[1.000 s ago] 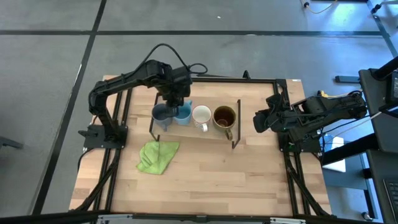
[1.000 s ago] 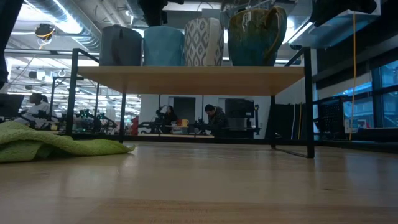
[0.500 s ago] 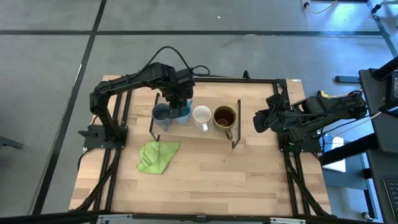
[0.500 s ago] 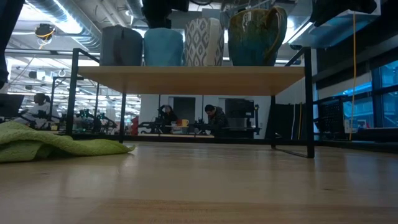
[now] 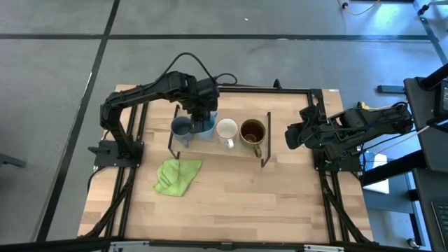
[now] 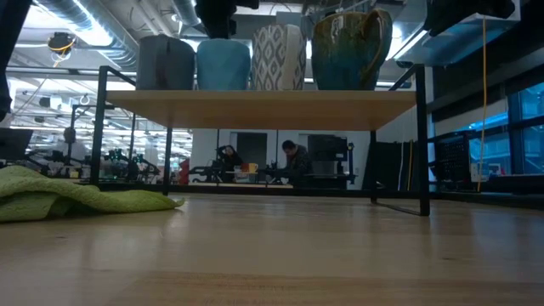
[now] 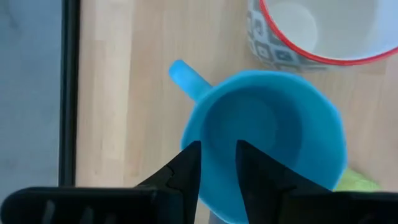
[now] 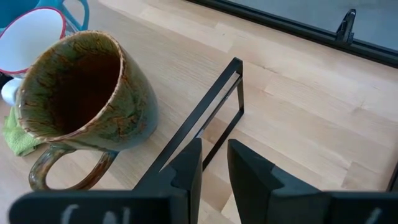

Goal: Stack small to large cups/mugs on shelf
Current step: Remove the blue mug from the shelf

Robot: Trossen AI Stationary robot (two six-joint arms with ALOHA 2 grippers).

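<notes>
High view: four mugs stand in a row on the shelf (image 5: 218, 148), grey-blue (image 5: 181, 127), light blue (image 5: 205, 127), white (image 5: 227, 129), brown (image 5: 253, 130). Left hand (image 7: 217, 171) hangs above the light blue mug, fingers narrowly apart astride its rim, not clamping. Right hand (image 8: 213, 165) waits at the counter's (image 5: 231, 203) right edge, narrow gap, empty. Green cloth (image 5: 176, 176) lies before the shelf.

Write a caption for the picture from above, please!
Left gripper above light blue mug; four mugs lined on the shelf.

Robotics lab: workstations (image 6: 127, 161), exposed ducts (image 6: 93, 30)
</notes>
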